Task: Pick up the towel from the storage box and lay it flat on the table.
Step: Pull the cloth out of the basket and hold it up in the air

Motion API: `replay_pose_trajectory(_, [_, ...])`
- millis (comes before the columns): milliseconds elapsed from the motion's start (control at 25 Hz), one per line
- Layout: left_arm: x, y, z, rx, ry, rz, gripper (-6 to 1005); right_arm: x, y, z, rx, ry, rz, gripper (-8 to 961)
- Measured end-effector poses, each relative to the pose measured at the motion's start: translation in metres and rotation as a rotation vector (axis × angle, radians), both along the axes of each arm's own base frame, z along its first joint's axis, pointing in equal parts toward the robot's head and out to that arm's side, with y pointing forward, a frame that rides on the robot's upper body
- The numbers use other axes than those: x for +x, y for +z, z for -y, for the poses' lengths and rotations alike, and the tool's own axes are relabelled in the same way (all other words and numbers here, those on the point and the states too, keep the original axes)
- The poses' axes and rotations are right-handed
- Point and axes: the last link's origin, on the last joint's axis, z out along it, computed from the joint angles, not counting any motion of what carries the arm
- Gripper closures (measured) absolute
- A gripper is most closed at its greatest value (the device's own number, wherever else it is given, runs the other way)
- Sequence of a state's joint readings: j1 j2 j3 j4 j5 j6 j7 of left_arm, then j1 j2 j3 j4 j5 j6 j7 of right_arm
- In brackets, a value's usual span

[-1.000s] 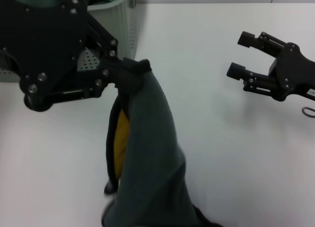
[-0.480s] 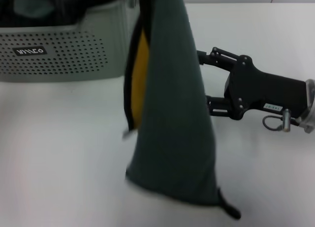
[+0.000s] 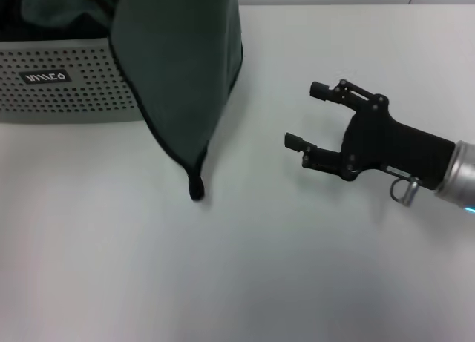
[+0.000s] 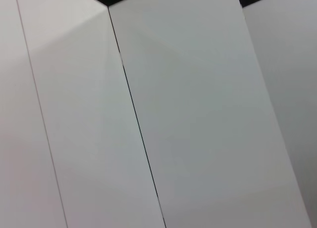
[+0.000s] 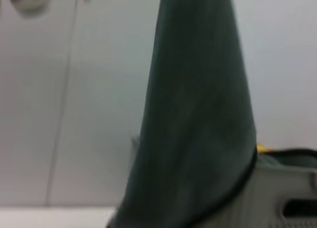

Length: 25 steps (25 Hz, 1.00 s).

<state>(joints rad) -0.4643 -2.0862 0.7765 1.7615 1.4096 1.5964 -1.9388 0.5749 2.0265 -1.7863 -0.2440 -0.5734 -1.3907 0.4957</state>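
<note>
Hanging towel [image 3: 182, 67] lifted higher; right claw [image 3: 310, 118] retreated.

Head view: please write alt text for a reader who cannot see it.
A dark grey-green towel hangs from above the frame, its lowest corner near the white table, in front of the perforated storage box. To its right, the right gripper is open, fingers pointing toward the towel.

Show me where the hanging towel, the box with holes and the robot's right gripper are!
towel [image 3: 182, 67], head view, on its dark grey-green hanging face.
storage box [image 3: 89, 90], head view, on its perforated front wall.
right gripper [image 3: 310, 116], head view, in the gap between its open fingertips.
</note>
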Motion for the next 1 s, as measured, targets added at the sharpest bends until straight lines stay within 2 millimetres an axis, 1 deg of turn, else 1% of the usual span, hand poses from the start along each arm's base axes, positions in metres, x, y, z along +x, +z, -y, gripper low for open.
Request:
replay_pose_trajectory(120, [0.01,0.004,-0.002,0.023,-0.017,0.03,981,-0.003,-0.005,-0.003,0.018,0.007,0.038,176])
replay_pose_trajectory(240, [0.015,0.011,-0.002,0.042,-0.035,0.071,981,-0.009,-0.003,-0.006,0.009,0.007,0.012,180])
replay_pose_trajectory(360, [0.018,0.019,-0.002,0.064,-0.056,0.121,981,-0.017,0.0,-0.008,-0.043,-0.002,-0.035,191])
replay_pose_trajectory(480, [0.022,0.022,-0.002,0.085,-0.067,0.14,981,-0.022,-0.001,0.0,-0.124,0.017,-0.072,216])
replay_pose_trajectory(560, [0.024,0.023,-0.002,0.091,-0.072,0.143,981,-0.024,-0.004,0.009,-0.192,0.032,-0.086,233])
replay_pose_trajectory(640, [0.025,0.023,-0.003,0.096,-0.076,0.144,981,-0.022,-0.005,0.015,-0.229,0.021,-0.099,233])
replay_pose_trajectory(800, [0.025,0.025,-0.004,0.116,-0.08,0.146,981,-0.016,-0.002,0.02,-0.246,0.006,-0.115,233])
replay_pose_trajectory(1000, [0.024,0.03,-0.005,0.146,-0.072,0.154,981,-0.009,-0.003,0.024,-0.223,-0.009,-0.111,234])
